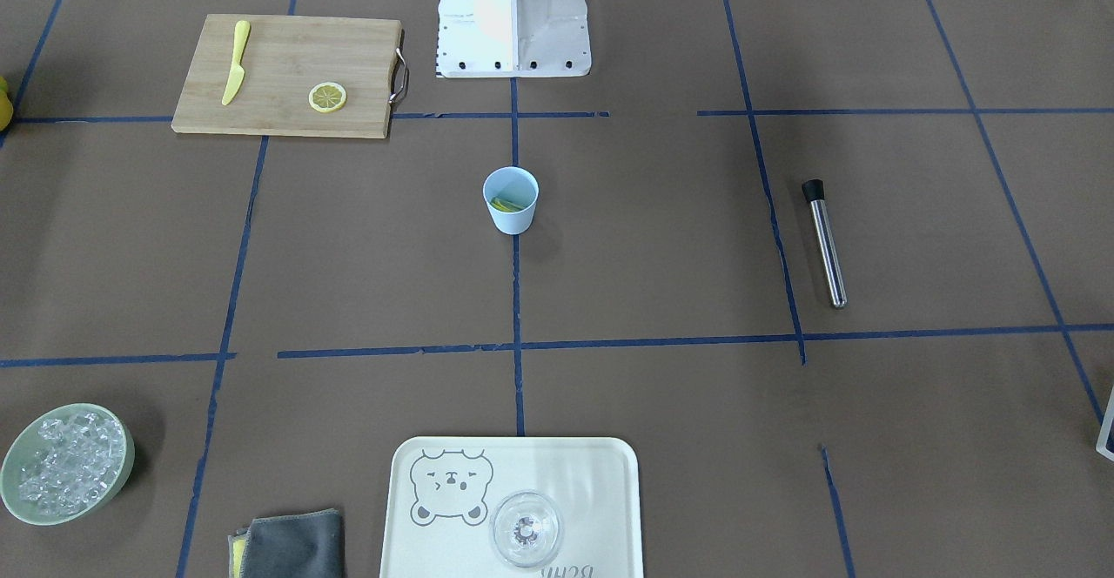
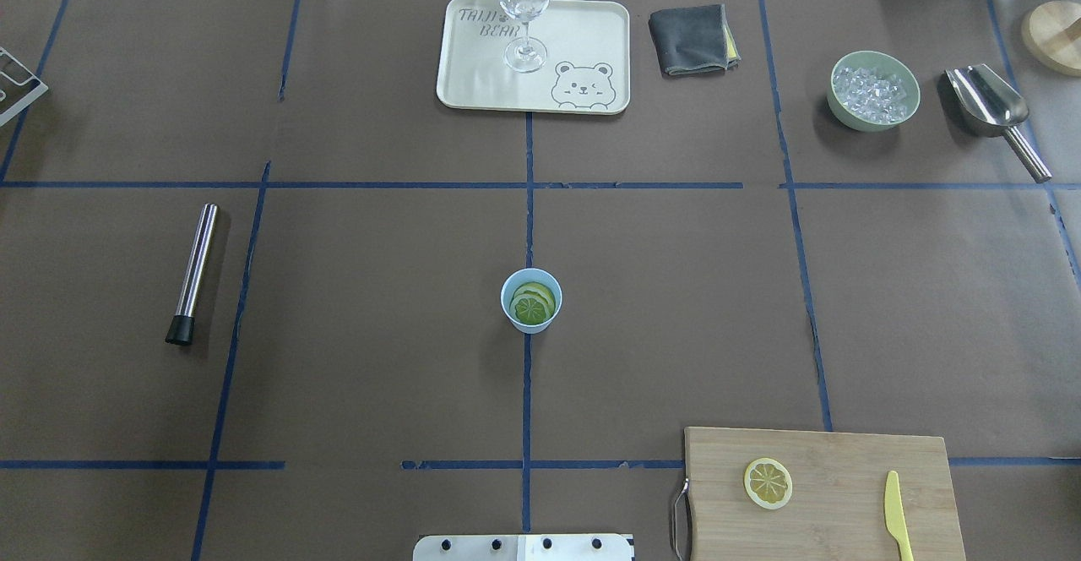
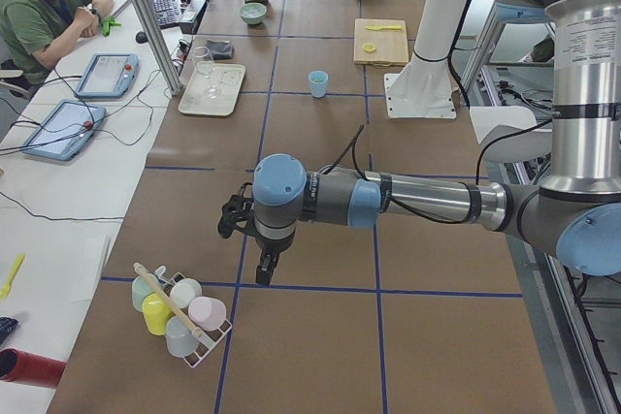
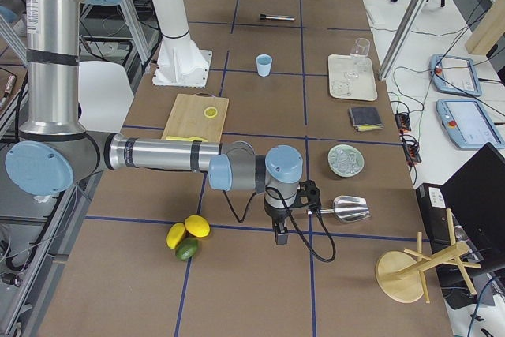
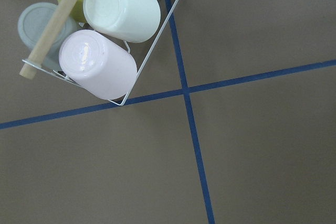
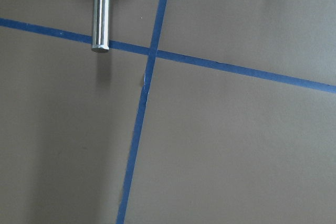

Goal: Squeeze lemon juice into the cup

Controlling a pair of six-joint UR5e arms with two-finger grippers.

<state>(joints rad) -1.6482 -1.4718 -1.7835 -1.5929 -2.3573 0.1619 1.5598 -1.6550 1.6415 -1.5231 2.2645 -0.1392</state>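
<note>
Bare table [image 2: 380, 333] rings the cup [image 1: 512, 219], the cutting board [image 2: 844, 460] well apart; slices [image 2: 532, 309] seemingly crowd its inside

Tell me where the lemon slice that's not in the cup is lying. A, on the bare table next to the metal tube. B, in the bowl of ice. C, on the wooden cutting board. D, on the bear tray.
C: the lemon slice lies flat on the cutting board, apart from the yellow knife on the same board.
</note>
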